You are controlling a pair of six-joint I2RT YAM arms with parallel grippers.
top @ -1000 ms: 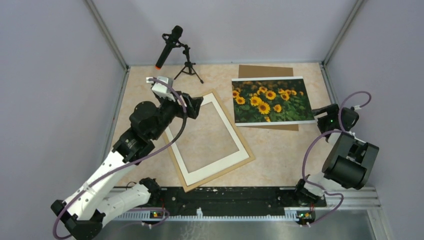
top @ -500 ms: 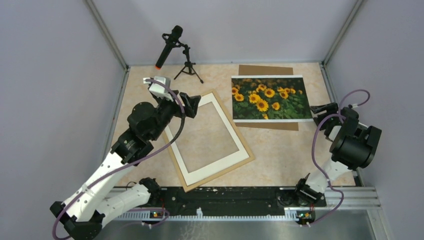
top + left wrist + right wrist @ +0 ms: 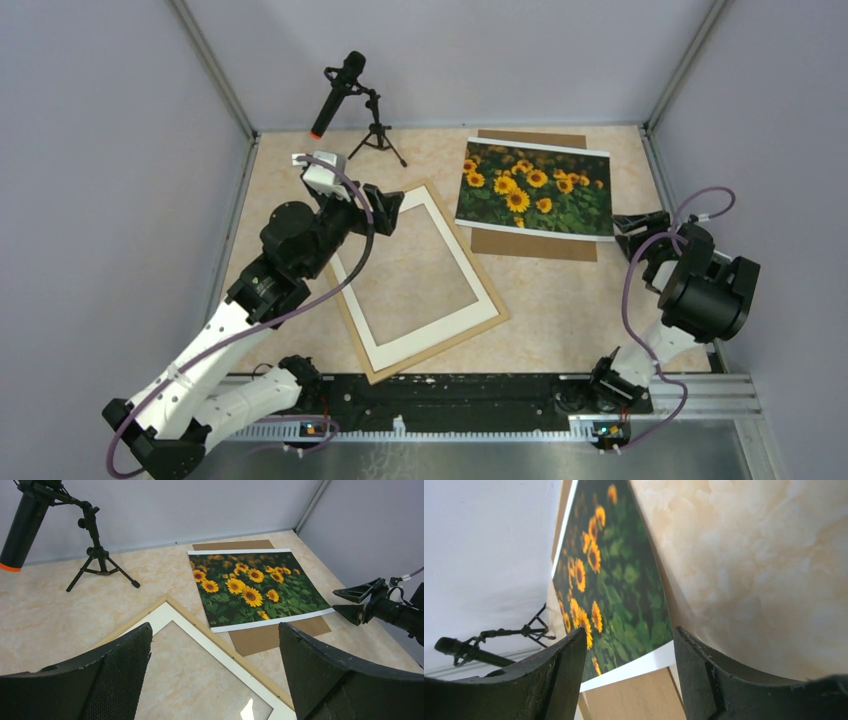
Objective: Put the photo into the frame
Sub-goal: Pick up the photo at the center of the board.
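Tabletop (image 3: 560, 310): frame (image 3: 478, 272) holds mat (image 3: 438, 328); photo (image 3: 535, 190) outside, on board (image 3: 530, 243); left hand (image 3: 388, 210), right hand (image 3: 625, 226) apart.

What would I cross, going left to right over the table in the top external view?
microphone stand → frame → photo → right hand
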